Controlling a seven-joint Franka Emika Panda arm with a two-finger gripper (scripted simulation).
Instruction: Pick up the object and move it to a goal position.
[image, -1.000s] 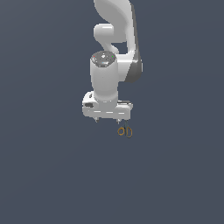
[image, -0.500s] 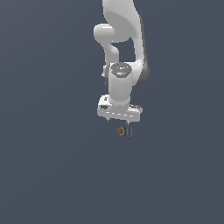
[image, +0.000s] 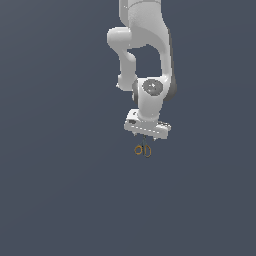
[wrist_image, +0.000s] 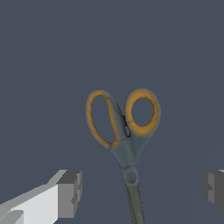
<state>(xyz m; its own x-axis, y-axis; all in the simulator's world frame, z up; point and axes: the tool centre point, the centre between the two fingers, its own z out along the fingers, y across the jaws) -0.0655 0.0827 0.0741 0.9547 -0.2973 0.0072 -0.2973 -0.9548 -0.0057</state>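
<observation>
Small orange-looped scissors (wrist_image: 124, 131), closed, on plain grey ground

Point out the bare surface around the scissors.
Bare grey surface surrounds the scissors on the exterior view's left, right and near side. The only crowded spot is right by them, under the open gripper, whose fingers flank the blades.

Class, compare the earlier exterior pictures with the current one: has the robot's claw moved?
Yes. The white claw has shifted toward the exterior view's right, from beside to directly above the small scissors with orange ring handles, which stayed put. Its jaws stand open.
</observation>
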